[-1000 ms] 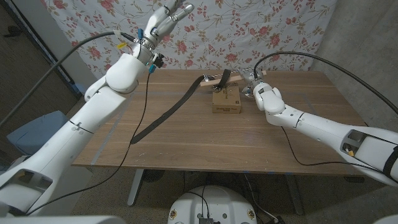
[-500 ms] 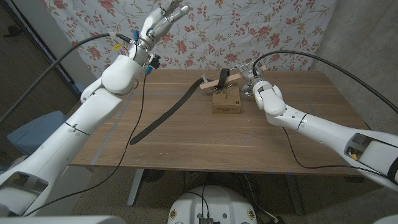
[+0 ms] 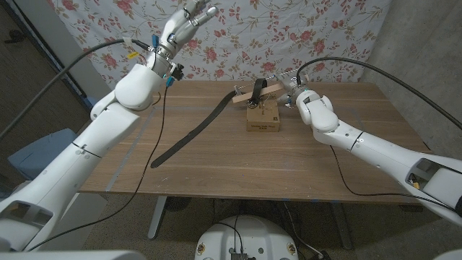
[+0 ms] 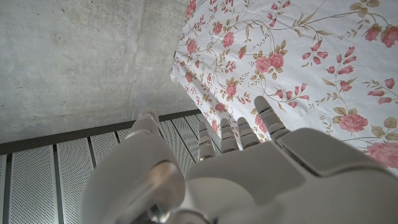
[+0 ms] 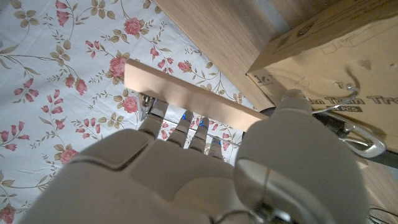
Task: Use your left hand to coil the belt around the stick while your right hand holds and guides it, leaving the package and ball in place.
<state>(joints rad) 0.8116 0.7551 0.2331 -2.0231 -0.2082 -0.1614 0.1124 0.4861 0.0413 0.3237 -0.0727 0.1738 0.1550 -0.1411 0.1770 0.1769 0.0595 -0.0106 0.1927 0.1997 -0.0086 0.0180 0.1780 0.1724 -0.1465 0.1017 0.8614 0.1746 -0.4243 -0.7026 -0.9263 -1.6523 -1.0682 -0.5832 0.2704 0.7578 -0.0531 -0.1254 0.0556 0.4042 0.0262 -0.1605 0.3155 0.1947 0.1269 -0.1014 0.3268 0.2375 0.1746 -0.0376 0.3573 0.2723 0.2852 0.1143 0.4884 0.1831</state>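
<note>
My right hand [image 3: 291,89] grips one end of the wooden stick [image 3: 246,97] and holds it tilted just above the brown package [image 3: 262,118]. The black belt [image 3: 189,135] is looped over the stick near its middle and trails across the table toward my left side, ending near the front. My left hand [image 3: 189,19] is raised high above the table's back left, fingers apart, holding nothing. In the right wrist view my right hand [image 5: 186,174] holds the stick [image 5: 186,95] beside the package [image 5: 323,50], with the metal buckle [image 5: 359,132] nearby. The left wrist view has my left hand [image 4: 236,168] against the cloth.
The wooden table [image 3: 238,170] stands before a floral cloth backdrop [image 3: 317,36]. A concrete wall [image 3: 426,58] is on the right. Black cables hang from both arms over the table.
My right hand has lifted the stick and its belt loop slightly up off the package. My left hand has drifted a little to the left.
</note>
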